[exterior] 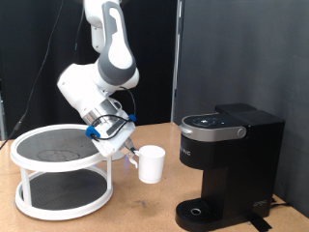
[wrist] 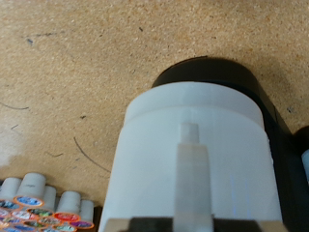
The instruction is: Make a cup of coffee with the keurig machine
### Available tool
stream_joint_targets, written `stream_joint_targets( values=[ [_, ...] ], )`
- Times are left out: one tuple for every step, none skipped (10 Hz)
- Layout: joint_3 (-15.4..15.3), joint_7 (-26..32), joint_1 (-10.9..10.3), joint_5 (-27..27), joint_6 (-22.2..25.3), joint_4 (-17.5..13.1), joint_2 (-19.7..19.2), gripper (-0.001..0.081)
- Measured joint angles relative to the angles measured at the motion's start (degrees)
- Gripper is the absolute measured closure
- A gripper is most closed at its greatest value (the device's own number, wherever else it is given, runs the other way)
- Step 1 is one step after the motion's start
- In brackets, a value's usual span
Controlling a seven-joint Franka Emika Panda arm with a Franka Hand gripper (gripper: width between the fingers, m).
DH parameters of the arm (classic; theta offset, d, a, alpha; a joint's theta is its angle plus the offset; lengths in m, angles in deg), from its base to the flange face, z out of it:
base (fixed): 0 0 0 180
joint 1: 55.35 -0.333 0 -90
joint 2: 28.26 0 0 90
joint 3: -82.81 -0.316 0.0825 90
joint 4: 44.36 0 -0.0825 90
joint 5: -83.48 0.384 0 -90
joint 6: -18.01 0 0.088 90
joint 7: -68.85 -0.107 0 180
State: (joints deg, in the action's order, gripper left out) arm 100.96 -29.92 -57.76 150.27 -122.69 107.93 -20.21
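We see the gripper (exterior: pixel 128 150) pinching the cup (exterior: pixel 150 163) by its handle; the cup could swing into the keurig machine (exterior: pixel 228 166).

Open gap btwn cup (exterior: pixel 150 164) & keurig machine (exterior: pixel 227 164); rack (exterior: pixel 60 174) blocks left.

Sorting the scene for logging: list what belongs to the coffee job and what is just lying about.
Part of the job:
white mug, held by the gripper
Keurig machine

Lying about:
white two-tier round stand
row of coffee pods
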Motion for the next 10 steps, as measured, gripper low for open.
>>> stream_joint_targets(
  values=[
    [-0.6,1.0,-0.3,1.3,-0.6,-0.2,-1.2,0.0806],
    [-1.2,2.5,-0.6,3.2,-1.3,-0.3,-2.2,0.0806],
    [-1.8,3.7,-0.9,4.9,-1.8,-0.5,-3.1,0.0806],
    [-2.6,5.2,-1.2,7.1,-2.5,-0.6,-3.9,0.0806],
    [-3.5,6.6,-1.6,9.4,-3.5,-0.7,-4.6,0.0806],
    [-4.5,8.0,-2.1,11.8,-4.4,-0.8,-5.4,0.0806],
    [-5.5,8.9,-2.6,13.8,-5.2,-1.1,-6.1,0.0806],
    [-6.5,9.6,-3.0,15.5,-5.8,-1.4,-6.8,0.0806],
    [-7.3,10.1,-3.4,17.1,-6.2,-1.6,-7.2,0.0806],
    [-8.1,11.0,-3.7,18.8,-6.3,-1.9,-7.7,0.0806]
  ],
)
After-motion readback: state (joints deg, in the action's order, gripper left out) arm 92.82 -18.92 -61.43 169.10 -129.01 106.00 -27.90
